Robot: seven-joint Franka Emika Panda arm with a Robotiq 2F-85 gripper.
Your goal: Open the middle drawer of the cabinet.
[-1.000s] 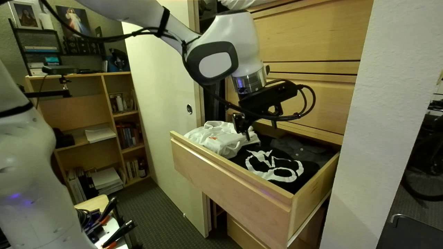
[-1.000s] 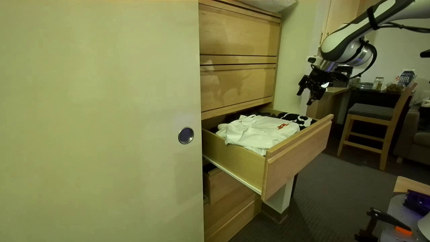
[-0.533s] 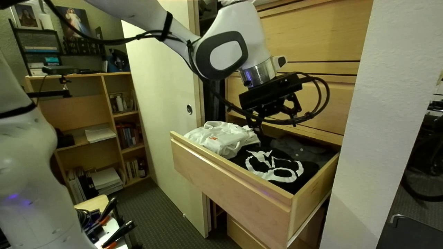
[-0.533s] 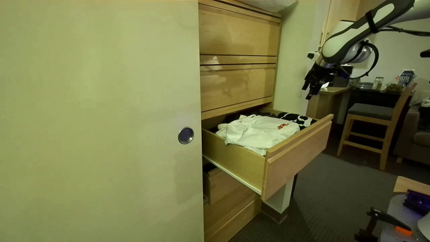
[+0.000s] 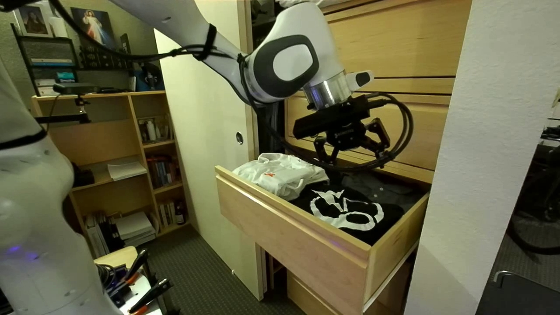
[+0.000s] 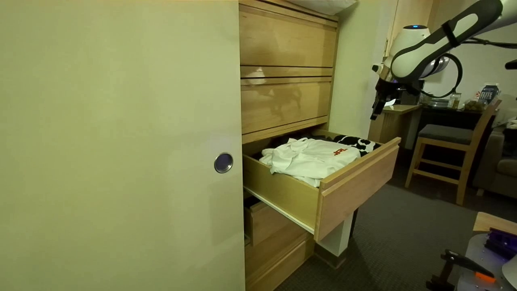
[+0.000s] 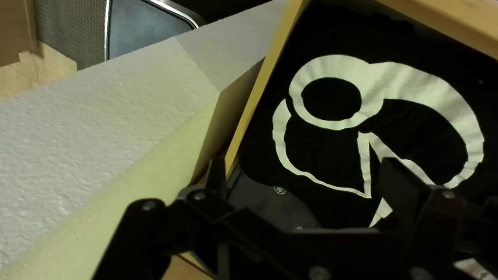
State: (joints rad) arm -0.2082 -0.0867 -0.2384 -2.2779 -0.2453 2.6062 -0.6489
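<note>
The middle drawer (image 5: 297,238) is pulled far out of the light-wood cabinet (image 5: 393,48); the drawer (image 6: 357,194) and cabinet (image 6: 288,38) show in both exterior views. It holds a white garment (image 5: 280,173), a black garment with a white print (image 5: 345,210) and dark grey cloth. My gripper (image 5: 353,161) hangs above the drawer's contents, apart from the wood. In the wrist view my gripper (image 7: 305,175) has its fingers wide apart with nothing between them, over the black garment (image 7: 323,151). The drawer's side edge (image 7: 256,95) runs past the left finger.
A white wall (image 5: 485,144) stands close beside the drawer. A pale sliding door panel (image 6: 121,141) covers the cabinet's other side. A lower drawer (image 6: 266,224) sticks out slightly beneath. A bookshelf (image 5: 105,153) and a chair (image 6: 448,133) stand farther off.
My gripper has turned about its wrist, so both fingers now show side by side in an exterior view. It has shifted slightly right there. The drawer and the clothes have not moved.
</note>
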